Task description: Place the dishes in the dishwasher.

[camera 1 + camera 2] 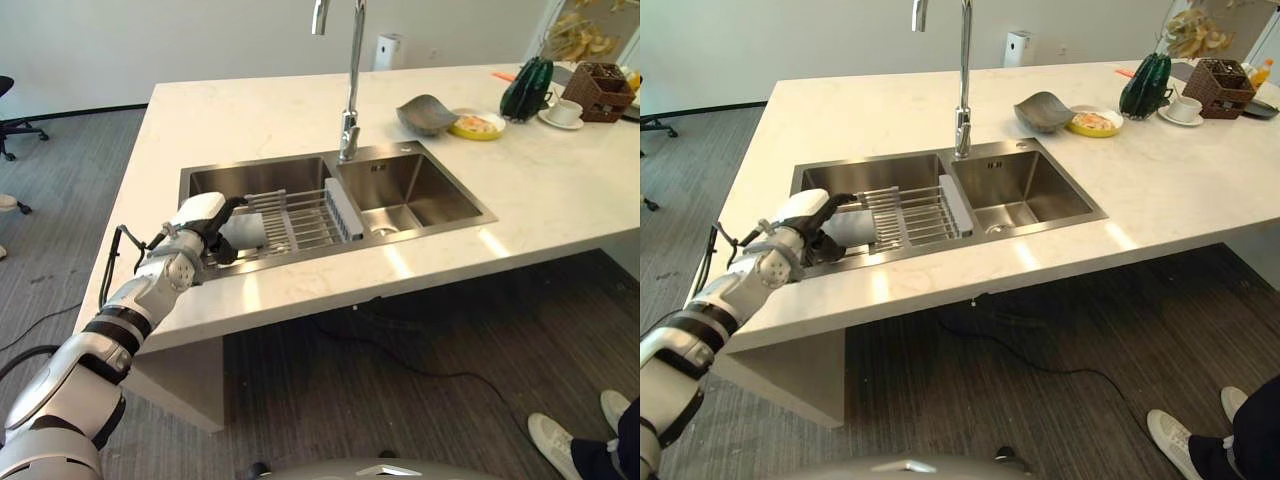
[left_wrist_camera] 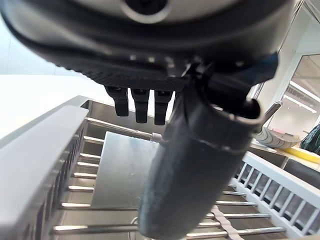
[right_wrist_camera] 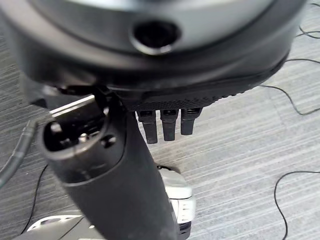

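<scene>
A light grey cup lies on its side in the wire rack [image 1: 300,215] inside the sink's left basin [image 1: 215,180]. My left hand [image 1: 195,232] reaches over the counter's front edge into that basin, right beside the cup. In the left wrist view the fingers [image 2: 141,104] hang straight and the thumb [image 2: 195,165] sticks out, with the cup [image 2: 122,172] just past them and nothing gripped. A grey bowl [image 1: 425,113], a yellow plate [image 1: 478,125] and a cup on a saucer [image 1: 565,112] stand on the counter at the back right. My right hand [image 3: 115,185] hangs over the floor, fingers [image 3: 169,125] straight.
A tall faucet [image 1: 350,90] rises behind the divider between the two basins; the right basin [image 1: 400,195] holds nothing. A green bottle [image 1: 527,88] and a wicker basket [image 1: 600,90] stand at the far right. A person's white shoes [image 1: 560,440] are on the floor at lower right.
</scene>
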`<state>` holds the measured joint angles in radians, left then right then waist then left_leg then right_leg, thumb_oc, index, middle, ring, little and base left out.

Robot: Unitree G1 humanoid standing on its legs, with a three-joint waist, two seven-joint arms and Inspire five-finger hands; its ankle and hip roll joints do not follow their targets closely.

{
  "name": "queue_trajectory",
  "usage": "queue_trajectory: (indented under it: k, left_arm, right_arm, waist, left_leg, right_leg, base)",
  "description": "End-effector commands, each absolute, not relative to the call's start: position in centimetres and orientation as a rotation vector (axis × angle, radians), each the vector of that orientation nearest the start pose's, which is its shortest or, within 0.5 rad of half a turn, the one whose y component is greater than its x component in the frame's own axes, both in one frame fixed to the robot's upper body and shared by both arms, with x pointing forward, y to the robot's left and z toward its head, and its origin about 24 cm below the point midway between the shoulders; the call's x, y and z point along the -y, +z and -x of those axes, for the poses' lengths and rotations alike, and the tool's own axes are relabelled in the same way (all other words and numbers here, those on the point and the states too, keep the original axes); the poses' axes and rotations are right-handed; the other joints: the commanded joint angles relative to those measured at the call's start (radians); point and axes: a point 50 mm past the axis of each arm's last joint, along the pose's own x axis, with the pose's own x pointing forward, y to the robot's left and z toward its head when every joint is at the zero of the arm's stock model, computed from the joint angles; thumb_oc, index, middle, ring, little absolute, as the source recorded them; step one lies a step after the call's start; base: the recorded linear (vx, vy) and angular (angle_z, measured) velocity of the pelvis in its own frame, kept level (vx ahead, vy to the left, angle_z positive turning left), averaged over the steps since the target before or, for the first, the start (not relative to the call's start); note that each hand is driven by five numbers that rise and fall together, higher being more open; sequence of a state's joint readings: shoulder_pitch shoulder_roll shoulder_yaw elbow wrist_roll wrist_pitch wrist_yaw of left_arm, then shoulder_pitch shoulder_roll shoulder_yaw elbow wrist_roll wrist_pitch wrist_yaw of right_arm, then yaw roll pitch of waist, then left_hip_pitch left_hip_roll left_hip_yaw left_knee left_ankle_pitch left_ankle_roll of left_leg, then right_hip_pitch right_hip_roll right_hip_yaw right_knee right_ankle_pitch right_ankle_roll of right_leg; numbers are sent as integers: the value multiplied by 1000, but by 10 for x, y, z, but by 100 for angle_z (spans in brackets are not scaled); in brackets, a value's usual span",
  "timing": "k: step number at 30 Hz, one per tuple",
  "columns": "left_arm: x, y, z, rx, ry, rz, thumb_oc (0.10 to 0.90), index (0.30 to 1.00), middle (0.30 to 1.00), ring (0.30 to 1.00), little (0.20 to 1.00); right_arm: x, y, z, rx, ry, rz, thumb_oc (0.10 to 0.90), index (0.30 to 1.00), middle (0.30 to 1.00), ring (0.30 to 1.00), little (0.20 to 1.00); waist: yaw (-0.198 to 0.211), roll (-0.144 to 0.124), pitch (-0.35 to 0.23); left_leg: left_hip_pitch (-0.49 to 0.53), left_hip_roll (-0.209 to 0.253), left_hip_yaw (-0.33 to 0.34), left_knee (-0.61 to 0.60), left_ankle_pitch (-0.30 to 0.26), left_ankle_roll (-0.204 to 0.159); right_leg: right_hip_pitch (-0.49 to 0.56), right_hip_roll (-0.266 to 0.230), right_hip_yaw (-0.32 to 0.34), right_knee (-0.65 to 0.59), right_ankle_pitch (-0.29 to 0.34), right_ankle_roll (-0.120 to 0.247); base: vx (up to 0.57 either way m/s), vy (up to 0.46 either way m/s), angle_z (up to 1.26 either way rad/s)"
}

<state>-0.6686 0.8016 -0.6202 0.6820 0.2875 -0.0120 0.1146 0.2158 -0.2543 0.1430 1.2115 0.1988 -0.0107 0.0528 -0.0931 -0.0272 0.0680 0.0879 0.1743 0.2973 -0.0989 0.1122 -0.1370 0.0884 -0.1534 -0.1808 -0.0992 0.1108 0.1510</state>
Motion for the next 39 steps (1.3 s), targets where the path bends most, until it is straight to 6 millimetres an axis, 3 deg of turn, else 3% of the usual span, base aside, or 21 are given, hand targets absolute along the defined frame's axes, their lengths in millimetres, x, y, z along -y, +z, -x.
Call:
queue_trajectory:
  k: [1,8,20,38,39]
  left_arm:
    - [-258,192,-384,168,156,-1388,800,900,900,900,900]
    - [-263,189,-399,54,228,-1537,800,900,900,900,900]
    - [-274,170,-401,-109,247,-1526,800,900,900,900,900]
    - [-280,105,-384,-373,61,-1687,800,900,900,900,900]
    - [-280,105,-384,-373,61,-1687,703,754,754,754,754]
  right_arm:
    - [249,-165,-18,-1348,-165,103,800,900,900,900,900]
    - [253,-163,-24,-1329,-174,123,800,900,900,900,900]
    - [254,-164,-28,-1334,-170,140,800,900,900,900,900]
    - [258,-163,-33,-1349,-158,188,800,900,900,900,900]
    - [258,-163,-33,-1349,-158,188,800,900,900,900,900]
  waist:
    - [11,28,18]
    - [-8,24,22]
    - [-25,24,27]
    - [-46,18,26]
    - [-46,19,26]
  left_leg:
    - [41,-64,-9,12,-118,35]
    - [41,-63,1,12,-122,36]
    - [45,-65,17,12,-125,38]
    - [59,-58,39,12,-132,36]
    - [59,-58,39,12,-132,36]
  right_leg:
    - [-67,-36,-74,12,9,95]
    - [-77,-38,-69,12,11,98]
    - [-90,-37,-53,12,16,99]
    - [-93,-30,-34,12,16,97]
    - [-93,-30,-34,12,16,97]
  base:
    - [0,0,0]
    - [9,0,-6]
    - [3,3,-2]
    - [3,5,-4]
    - [0,0,0]
